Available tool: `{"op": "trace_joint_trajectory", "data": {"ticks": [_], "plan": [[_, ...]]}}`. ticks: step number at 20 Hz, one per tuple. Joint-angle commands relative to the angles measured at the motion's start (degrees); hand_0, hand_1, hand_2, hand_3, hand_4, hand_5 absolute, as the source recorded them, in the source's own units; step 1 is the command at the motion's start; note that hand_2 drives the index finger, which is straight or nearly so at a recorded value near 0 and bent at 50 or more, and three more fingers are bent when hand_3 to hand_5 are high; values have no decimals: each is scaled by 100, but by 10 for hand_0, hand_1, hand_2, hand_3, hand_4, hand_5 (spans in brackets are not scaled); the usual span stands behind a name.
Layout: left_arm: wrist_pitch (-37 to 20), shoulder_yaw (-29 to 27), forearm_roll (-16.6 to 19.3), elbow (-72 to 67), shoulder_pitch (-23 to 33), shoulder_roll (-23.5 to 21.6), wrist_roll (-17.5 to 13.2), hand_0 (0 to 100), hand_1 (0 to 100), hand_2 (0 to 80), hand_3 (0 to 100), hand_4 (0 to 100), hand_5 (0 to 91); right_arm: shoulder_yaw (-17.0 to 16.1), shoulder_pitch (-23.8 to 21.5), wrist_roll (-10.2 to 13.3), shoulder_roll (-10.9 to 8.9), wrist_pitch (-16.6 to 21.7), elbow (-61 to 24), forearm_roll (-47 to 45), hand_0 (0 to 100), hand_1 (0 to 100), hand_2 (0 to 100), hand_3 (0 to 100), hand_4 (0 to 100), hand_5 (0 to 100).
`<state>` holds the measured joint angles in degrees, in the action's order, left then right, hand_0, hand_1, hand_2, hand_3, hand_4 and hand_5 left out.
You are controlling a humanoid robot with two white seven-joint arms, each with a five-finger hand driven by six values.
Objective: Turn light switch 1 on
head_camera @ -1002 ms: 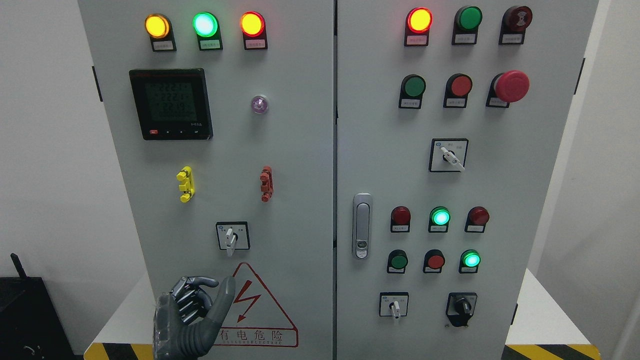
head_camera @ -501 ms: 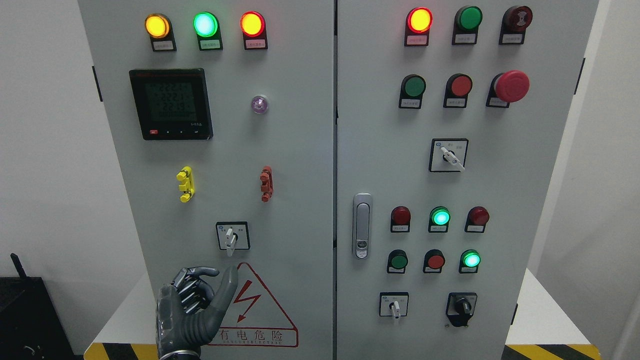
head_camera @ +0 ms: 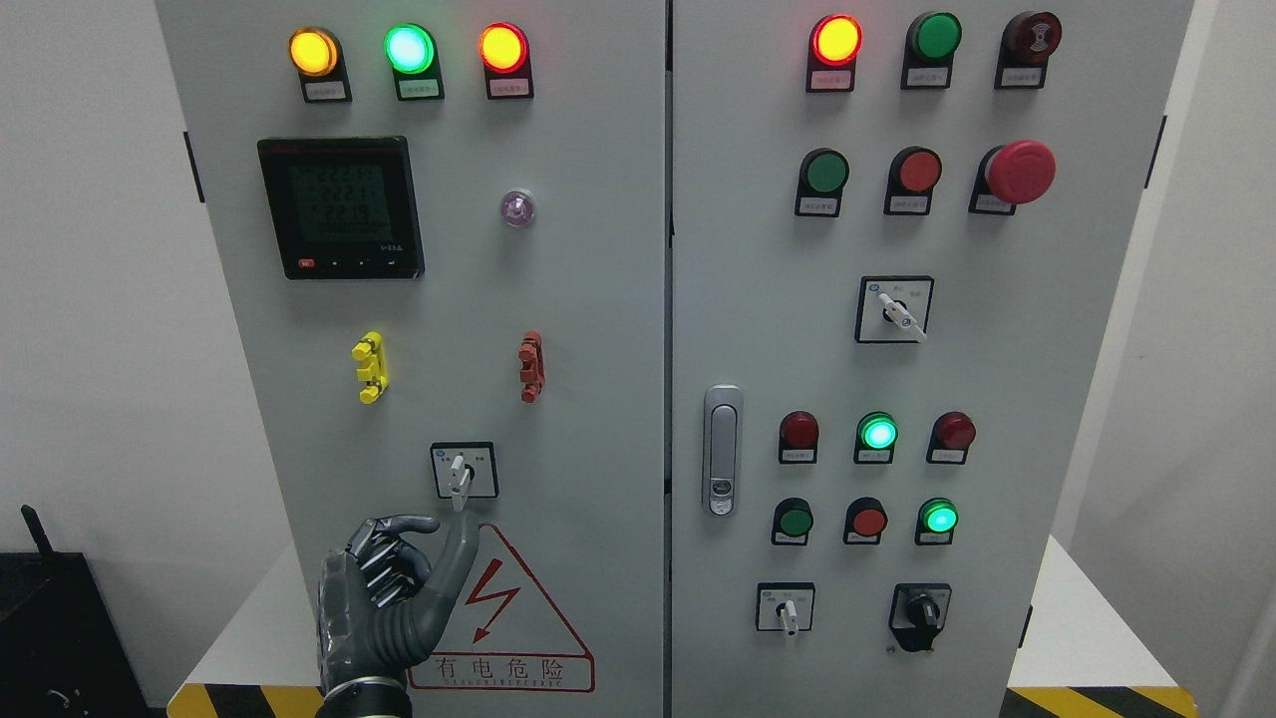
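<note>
Left hand (head_camera: pixel 394 603) hovering just below the rotary switch (head_camera: pixel 460 473) — fingers curling loosely, thumb extending upward, holding nothing, touching nothing visibly.

Even, bright light falls on the grey cabinet (head_camera: pixel 598 299), with soft shadows beneath the buttons. The lit indicator lamps (head_camera: pixel 409 48) glow with slight halos; the green ones bloom whitish at centre. Focus is sharp throughout, though small labels are unreadable, and the cabinet's edges splay outward towards the top
</note>
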<state>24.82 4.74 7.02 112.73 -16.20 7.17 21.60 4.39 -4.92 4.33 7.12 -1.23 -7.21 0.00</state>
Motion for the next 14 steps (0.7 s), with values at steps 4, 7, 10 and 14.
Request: {"op": "trace_joint_trajectory", "data": {"ticks": [4, 7, 10, 14], "plan": [[49, -43, 10, -14, -67, 56, 2, 0, 659, 528, 930, 904, 884, 0, 0, -2, 0, 0, 0, -141, 0, 0, 0, 0, 0, 0], [84, -43, 19, -14, -111, 65, 2, 0, 664, 531, 931, 906, 884, 0, 0, -2, 0, 0, 0, -141, 0, 0, 0, 0, 0, 0], [111, -43, 45, -23, -146, 65, 2, 0, 667, 534, 931, 906, 884, 0, 0, -2, 0, 0, 0, -141, 0, 0, 0, 0, 0, 0], [128, -43, 124, -31, -155, 65, 2, 0, 667, 536, 931, 906, 884, 0, 0, -2, 0, 0, 0, -141, 0, 0, 0, 0, 0, 0]]}}
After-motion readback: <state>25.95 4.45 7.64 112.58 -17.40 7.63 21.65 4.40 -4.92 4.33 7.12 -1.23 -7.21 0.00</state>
